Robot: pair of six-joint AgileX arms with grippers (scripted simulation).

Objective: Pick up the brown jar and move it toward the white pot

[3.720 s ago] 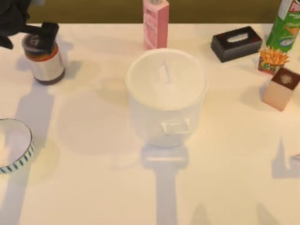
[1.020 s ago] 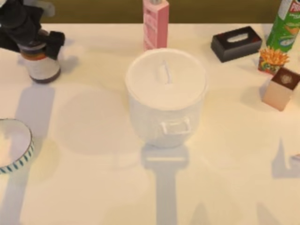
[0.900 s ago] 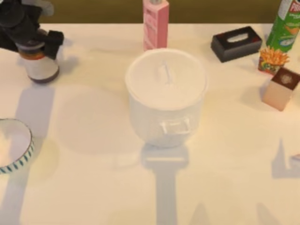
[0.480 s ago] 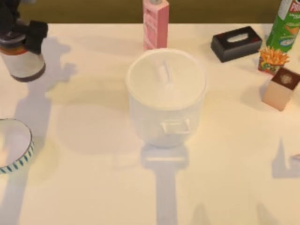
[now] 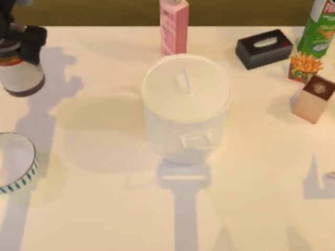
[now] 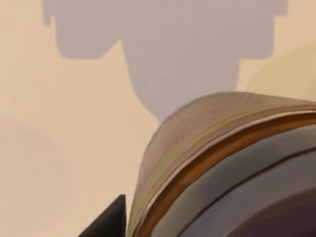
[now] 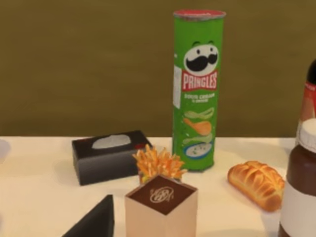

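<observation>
The brown jar (image 5: 21,76), with its white label and orange-red band, hangs above the table at the far left. My left gripper (image 5: 15,43) is shut on its lid end. The jar's shadow falls on the table to its right and below. In the left wrist view the jar (image 6: 222,163) fills the lower right of the frame beside one dark fingertip (image 6: 109,223). The white pot (image 5: 186,107) stands lidded at the table's middle, well to the right of the jar. My right arm is parked off the right side; one of its fingertips (image 7: 96,222) shows in the right wrist view.
A white bowl with a teal-striped rim (image 5: 15,162) sits at the left edge. A pink carton (image 5: 174,26) stands behind the pot. At the back right are a black tissue box (image 5: 263,48), a green crisps can (image 5: 319,31), a fries pack (image 5: 303,67) and a tan box (image 5: 314,98).
My left gripper has raised the jar off the table and carried it leftward; its shadow has spread and shifted away from it. The right arm and the pot have not moved.
</observation>
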